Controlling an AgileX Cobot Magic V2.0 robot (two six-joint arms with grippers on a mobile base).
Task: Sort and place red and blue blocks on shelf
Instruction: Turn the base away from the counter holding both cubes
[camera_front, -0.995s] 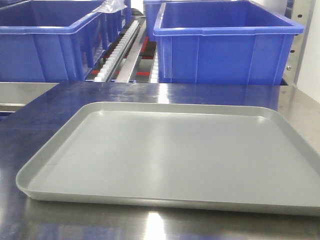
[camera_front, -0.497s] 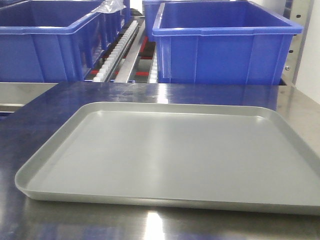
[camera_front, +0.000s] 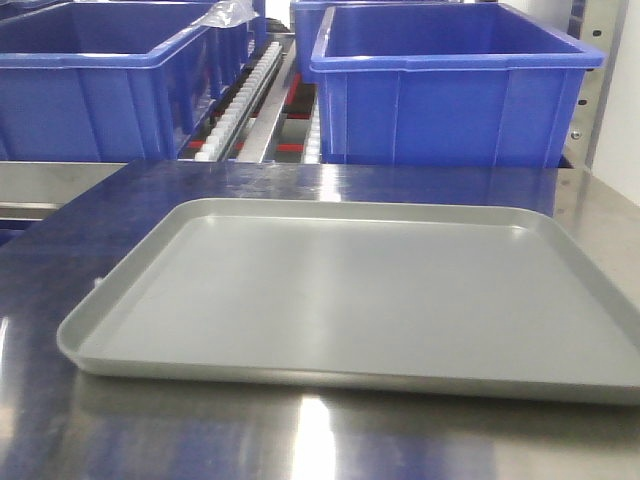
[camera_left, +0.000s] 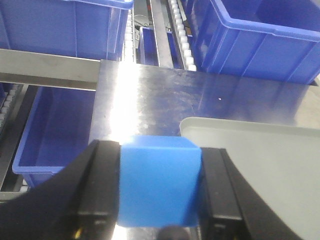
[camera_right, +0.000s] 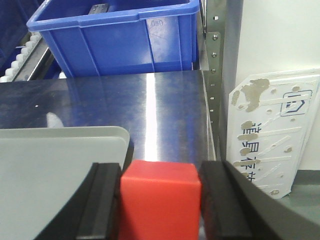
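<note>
In the left wrist view my left gripper (camera_left: 160, 185) is shut on the sky-blue block (camera_left: 160, 180), held above the steel table near the grey tray's (camera_left: 250, 150) left corner. In the right wrist view the red block (camera_right: 160, 200) sits between the black fingers of my right gripper (camera_right: 160, 202), which is shut on it beside the tray's (camera_right: 50, 170) right corner. The shelf (camera_front: 262, 100), with steel rails, white roller tracks and big dark-blue bins (camera_front: 455, 85), stands behind the table. Neither gripper nor block shows in the front view.
The grey tray (camera_front: 350, 300) lies bare on the steel table (camera_front: 90, 210). A second dark-blue bin (camera_front: 90, 80) stands at the back left. A lower bin (camera_left: 50, 135) sits below the table's left edge. A perforated steel post (camera_right: 215, 75) and a white panel (camera_right: 272, 130) stand at the right.
In the front view the tray and bins have shifted slightly to the right and the tray looks a little farther away, so the camera has moved. No block or gripper entered that view.
</note>
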